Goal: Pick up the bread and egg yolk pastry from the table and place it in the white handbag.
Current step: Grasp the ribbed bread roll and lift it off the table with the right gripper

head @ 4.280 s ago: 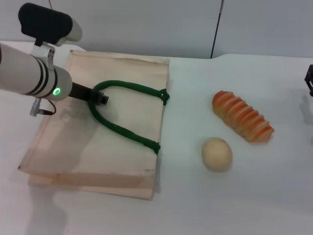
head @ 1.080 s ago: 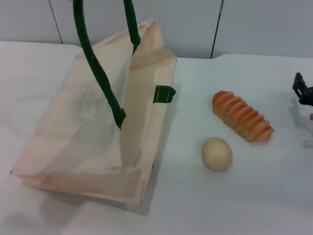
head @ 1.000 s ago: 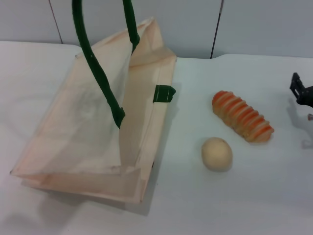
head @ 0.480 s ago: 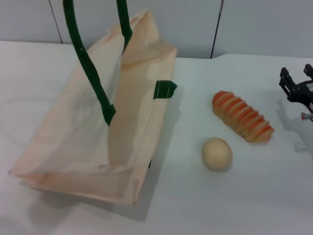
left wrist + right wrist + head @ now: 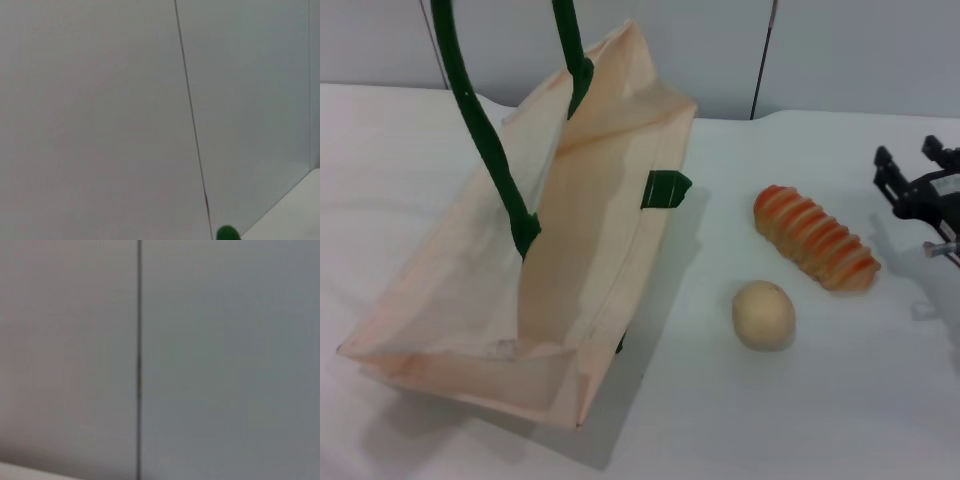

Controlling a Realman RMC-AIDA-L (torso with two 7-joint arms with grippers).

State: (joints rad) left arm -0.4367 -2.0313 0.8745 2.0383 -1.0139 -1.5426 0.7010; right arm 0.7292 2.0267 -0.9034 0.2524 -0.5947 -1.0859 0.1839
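The white handbag [image 5: 600,210] stands on the table [image 5: 800,420] at the left, its mouth held open. Its green handles [image 5: 480,130] are pulled taut and run up past the top of the head view. My left gripper is out of sight there; the left wrist view shows only a wall and a bit of green handle [image 5: 227,233]. The striped bread [image 5: 815,237] lies right of the bag, with the round egg yolk pastry [image 5: 764,314] just in front of it. My right gripper [image 5: 908,156] hovers open at the right edge, a short way right of the bread.
A grey panelled wall [image 5: 840,50] runs behind the table. A bit of green handle sticks out at the bag's right edge. The right wrist view shows only wall.
The bag was lifted from lying flat by its handles and its mouth has opened wider. The right gripper has moved in from the right edge toward the bread.
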